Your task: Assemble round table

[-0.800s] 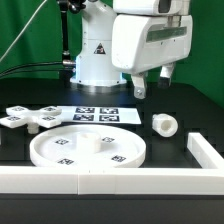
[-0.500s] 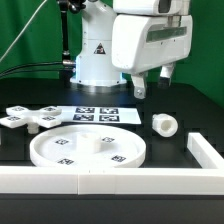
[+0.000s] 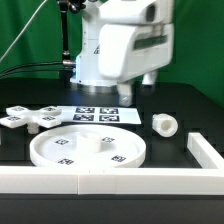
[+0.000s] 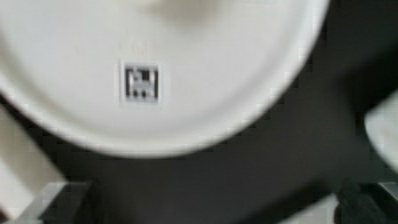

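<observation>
The large rimmed round disc [image 3: 88,148] lies flat on the black table at the front middle, with tags on its face. The short thick post [image 3: 165,124] lies on its side to the exterior view's right of the disc. The flat cross-shaped piece [image 3: 28,118] lies at the exterior view's left. My gripper [image 3: 137,88] hangs open and empty above the table behind the disc, touching nothing. In the wrist view the disc [image 4: 178,70] fills most of the picture, blurred, with one tag showing. The gripper [image 4: 214,210] has its fingertips [image 4: 54,205] wide apart.
The marker board [image 3: 95,115] lies flat behind the disc. A long white border wall [image 3: 110,182] runs along the front edge and turns up the exterior view's right side [image 3: 205,150]. The robot's white base [image 3: 95,60] stands at the back.
The gripper and wrist have swung toward the exterior view's left and sunk a little, still open. The parts on the table have not moved.
</observation>
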{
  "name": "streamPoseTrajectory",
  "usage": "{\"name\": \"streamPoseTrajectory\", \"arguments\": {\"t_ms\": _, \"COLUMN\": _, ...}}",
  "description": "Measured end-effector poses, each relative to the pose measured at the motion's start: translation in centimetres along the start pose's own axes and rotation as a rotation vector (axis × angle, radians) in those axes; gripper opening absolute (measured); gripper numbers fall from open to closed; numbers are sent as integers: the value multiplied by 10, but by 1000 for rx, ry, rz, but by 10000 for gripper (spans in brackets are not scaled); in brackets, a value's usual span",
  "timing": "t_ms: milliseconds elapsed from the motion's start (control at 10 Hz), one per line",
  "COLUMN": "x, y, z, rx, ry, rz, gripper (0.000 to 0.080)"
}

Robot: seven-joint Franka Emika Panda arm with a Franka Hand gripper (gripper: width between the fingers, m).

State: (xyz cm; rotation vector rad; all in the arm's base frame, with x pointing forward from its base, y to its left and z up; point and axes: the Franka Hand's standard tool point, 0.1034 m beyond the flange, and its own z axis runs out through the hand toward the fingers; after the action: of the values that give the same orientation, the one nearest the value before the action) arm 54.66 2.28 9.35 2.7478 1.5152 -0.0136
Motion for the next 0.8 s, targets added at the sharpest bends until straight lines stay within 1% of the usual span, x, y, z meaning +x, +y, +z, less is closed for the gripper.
{"name": "streamPoseTrajectory", "arguments": {"t_ms": 300, "x": -36, "y": 14, "z": 19, "rx": 14, "ry": -6, "rz": -47, "gripper": 650}}
{"name": "streamPoseTrajectory", "arguments": {"t_ms": 400, "x": -40, "y": 16, "z": 21, "rx": 18, "ry": -7, "rz": -40, "gripper": 650}}
{"name": "streamPoseTrajectory", "arguments": {"t_ms": 500, "x": -38, "y": 15, "z": 21, "rx": 18, "ry": -6, "rz": -41, "gripper": 650}}
{"name": "streamPoseTrajectory", "arguments": {"t_ms": 700, "x": -39, "y": 16, "z": 23, "rx": 19, "ry": -7, "rz": -47, "gripper": 650}}
{"name": "streamPoseTrajectory", "arguments": {"t_ms": 800, "x": -44, "y": 19, "z": 31, "rx": 18, "ry": -4, "rz": -89, "gripper": 650}}
